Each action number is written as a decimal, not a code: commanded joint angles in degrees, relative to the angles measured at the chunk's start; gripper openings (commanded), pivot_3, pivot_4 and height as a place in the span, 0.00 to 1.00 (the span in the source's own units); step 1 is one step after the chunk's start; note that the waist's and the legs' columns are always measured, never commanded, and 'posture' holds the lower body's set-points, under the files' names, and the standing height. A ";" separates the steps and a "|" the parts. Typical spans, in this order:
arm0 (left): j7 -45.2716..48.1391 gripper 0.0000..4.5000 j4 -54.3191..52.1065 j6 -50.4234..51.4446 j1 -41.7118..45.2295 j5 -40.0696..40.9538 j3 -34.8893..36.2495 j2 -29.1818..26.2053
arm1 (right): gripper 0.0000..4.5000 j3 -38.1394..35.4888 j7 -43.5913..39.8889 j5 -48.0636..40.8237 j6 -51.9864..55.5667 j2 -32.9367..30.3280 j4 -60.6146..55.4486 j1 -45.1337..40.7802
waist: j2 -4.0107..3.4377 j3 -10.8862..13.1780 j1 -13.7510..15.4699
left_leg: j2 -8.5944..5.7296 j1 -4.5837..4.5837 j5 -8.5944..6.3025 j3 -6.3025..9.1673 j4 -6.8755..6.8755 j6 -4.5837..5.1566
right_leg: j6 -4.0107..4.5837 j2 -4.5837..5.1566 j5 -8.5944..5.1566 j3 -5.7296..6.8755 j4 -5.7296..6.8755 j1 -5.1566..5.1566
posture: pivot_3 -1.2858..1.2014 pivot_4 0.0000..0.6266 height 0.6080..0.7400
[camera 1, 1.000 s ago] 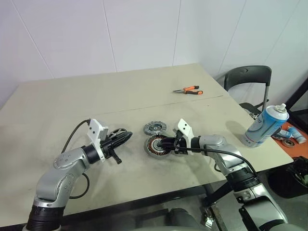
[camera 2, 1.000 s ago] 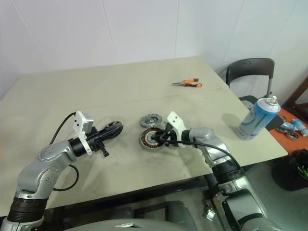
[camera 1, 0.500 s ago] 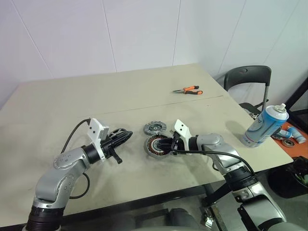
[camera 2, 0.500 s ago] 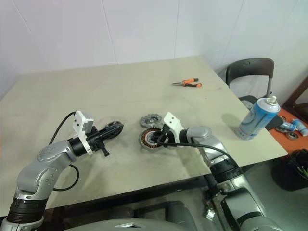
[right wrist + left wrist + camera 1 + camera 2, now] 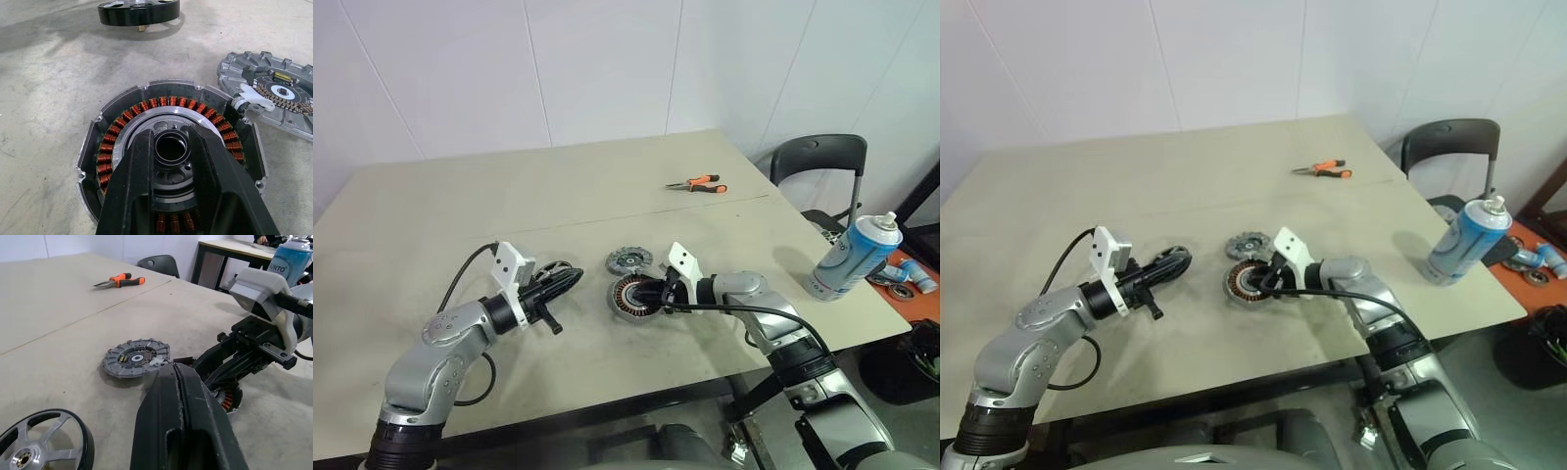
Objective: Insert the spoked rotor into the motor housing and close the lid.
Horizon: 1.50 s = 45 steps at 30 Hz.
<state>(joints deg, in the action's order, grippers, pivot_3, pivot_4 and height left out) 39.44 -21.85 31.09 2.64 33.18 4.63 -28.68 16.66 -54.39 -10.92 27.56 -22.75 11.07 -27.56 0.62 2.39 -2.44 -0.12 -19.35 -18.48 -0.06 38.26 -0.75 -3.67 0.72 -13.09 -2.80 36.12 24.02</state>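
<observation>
Straddling the motor housing's dark centre, the right claw stands narrowly parted.

Motor housing edge behind pincer fingers

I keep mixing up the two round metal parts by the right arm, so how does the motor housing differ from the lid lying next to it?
The motor housing is a shallow cup ringed inside with copper-orange windings; the lid is a flatter disc with a ribbed, segmented face and no copper. The housing has an open dark hole at its centre; the lid carries a small white piece. The right gripper sits over the housing, with the lid apart from it. Both are round, grey metal, similar in width, flat on the table.
</observation>
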 commanded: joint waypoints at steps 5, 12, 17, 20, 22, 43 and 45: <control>-0.01 0.00 -2.34 0.28 0.79 0.74 0.07 -0.22 | 0.15 -0.27 -0.84 0.06 0.31 -0.50 -0.31 0.20 | 0.01 0.00 0.01 | -0.01 0.00 0.00 0.00 0.00 0.00 | 0.00 0.00 0.00 0.00 0.00 0.00 | 0.52 0.00 1.00; 0.19 0.00 -2.41 0.43 0.76 0.73 0.16 -0.06 | 0.59 -0.63 -1.26 -1.15 3.09 0.20 -1.42 0.58 | 0.05 -0.03 0.00 | 0.00 0.01 0.00 0.00 0.00 0.00 | 0.00 0.00 0.00 0.00 0.00 -0.02 | 0.52 0.00 1.00; 0.21 0.00 -2.43 0.35 0.60 0.71 0.23 -0.01 | 0.59 -2.09 0.56 -1.14 3.12 0.44 -1.09 -0.35 | 0.08 -0.05 0.00 | 0.00 0.05 0.00 0.00 0.01 0.00 | 0.01 0.00 -0.01 0.00 0.01 -0.06 | 0.52 0.00 1.00; 0.26 0.00 -2.45 0.31 0.49 0.70 0.26 -0.03 | 0.59 -3.45 0.87 -1.92 3.52 0.32 -1.27 -0.95 | 0.08 -0.05 0.03 | 0.00 0.04 0.00 0.00 0.01 0.00 | 0.00 0.00 0.00 0.00 0.00 -0.05 | 0.52 0.00 1.00; 0.25 0.00 -2.42 0.28 0.52 0.69 0.24 0.02 | 0.59 -4.16 0.64 -2.43 4.05 -0.14 -1.64 -1.42 | 0.08 -0.05 0.05 | 0.00 0.02 0.00 0.01 0.01 0.00 | 0.00 0.01 0.00 0.00 -0.01 -0.04 | 0.52 0.00 1.00; 0.78 0.00 -1.86 -0.54 -0.39 0.41 0.22 0.21 | 0.01 -3.19 -2.33 -5.62 7.99 -2.87 -6.46 -2.25 | 0.07 -0.04 0.05 | -0.01 -0.04 0.00 0.02 0.00 0.00 | -0.01 0.07 0.00 0.01 -0.04 0.00 | 0.52 0.00 1.00; 0.78 0.00 -1.96 -0.60 -0.63 0.40 0.23 0.19 | 0.01 -2.84 -2.29 -5.43 7.27 -2.61 -6.32 -2.23 | 0.07 -0.04 0.00 | -0.02 -0.04 0.00 0.01 0.00 0.00 | -0.01 0.07 0.00 0.00 -0.04 0.00 | 0.52 0.00 1.00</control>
<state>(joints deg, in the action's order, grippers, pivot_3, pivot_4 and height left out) 39.88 -22.29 31.80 1.76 33.18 3.69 -28.10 13.75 -56.24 -16.49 36.54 -25.55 5.52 -28.92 0.68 2.35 -2.44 -0.14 -19.38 -18.48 -0.05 38.26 -0.75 -3.68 0.77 -13.09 -2.80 36.09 24.02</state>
